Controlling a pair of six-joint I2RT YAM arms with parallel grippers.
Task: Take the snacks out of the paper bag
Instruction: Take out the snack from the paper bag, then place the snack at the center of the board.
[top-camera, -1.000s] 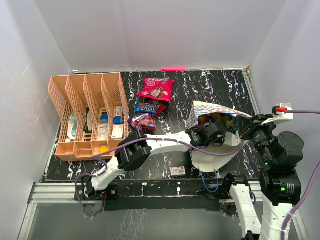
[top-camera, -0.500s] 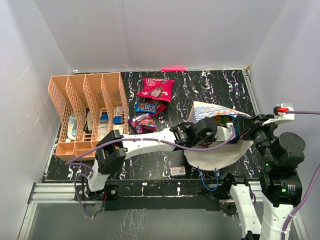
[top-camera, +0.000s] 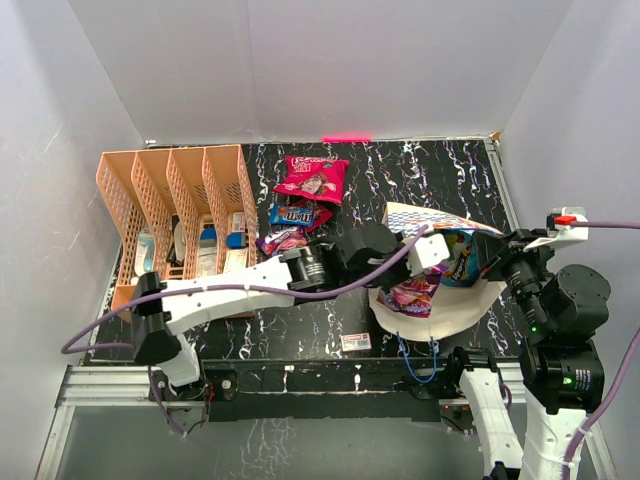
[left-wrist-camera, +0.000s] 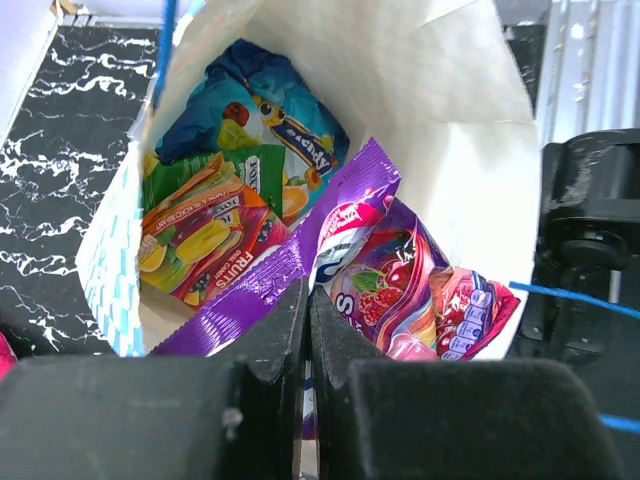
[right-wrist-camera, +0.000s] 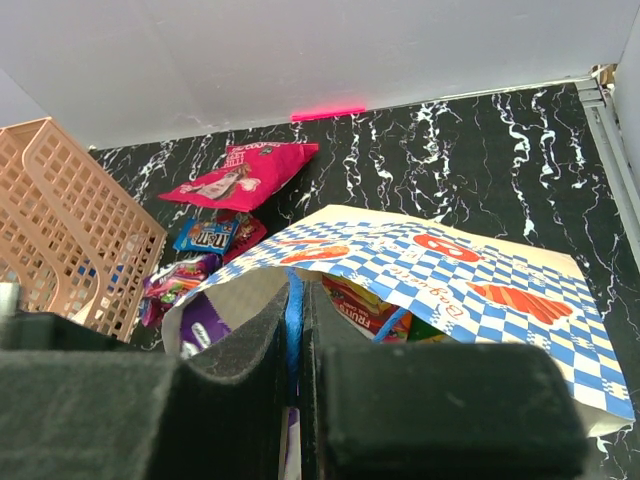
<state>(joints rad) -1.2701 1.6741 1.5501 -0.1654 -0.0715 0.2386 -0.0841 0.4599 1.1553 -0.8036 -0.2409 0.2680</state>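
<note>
From above, the large blue-and-white checkered paper bag (top-camera: 432, 221) lies on its side at the right of the black marbled tabletop (top-camera: 420, 170), its cream inside showing at the near edge. The left pincer (top-camera: 424, 268) is at the bag's mouth, and a glossy purple-and-pink candy packet (top-camera: 409, 296) lies just below it. The right pincer (top-camera: 489, 260) is at the bag's right edge. Left of the bag, four packets lie out on the tabletop: a magenta-pink packet (top-camera: 312, 178) farthest, a blue packet (top-camera: 297, 213) and a red one nearer, and a small purple packet (top-camera: 281, 240) nearest. A peach-orange plastic divider rack (top-camera: 165, 200) stands at the far left.

In the left wrist view, the left pincer (left-wrist-camera: 307, 300) is closed almost fully, pinching the purple edge of the candy packet (left-wrist-camera: 390, 270). A blue snack bag (left-wrist-camera: 265, 115) and an orange fruit packet (left-wrist-camera: 200, 240) lie deeper inside the bag (left-wrist-camera: 470, 170).

In the right wrist view, the right pincer (right-wrist-camera: 297, 300) is closed on the bag's thin blue cord handle (right-wrist-camera: 295, 305), under the checkered wall (right-wrist-camera: 450, 275).
</note>
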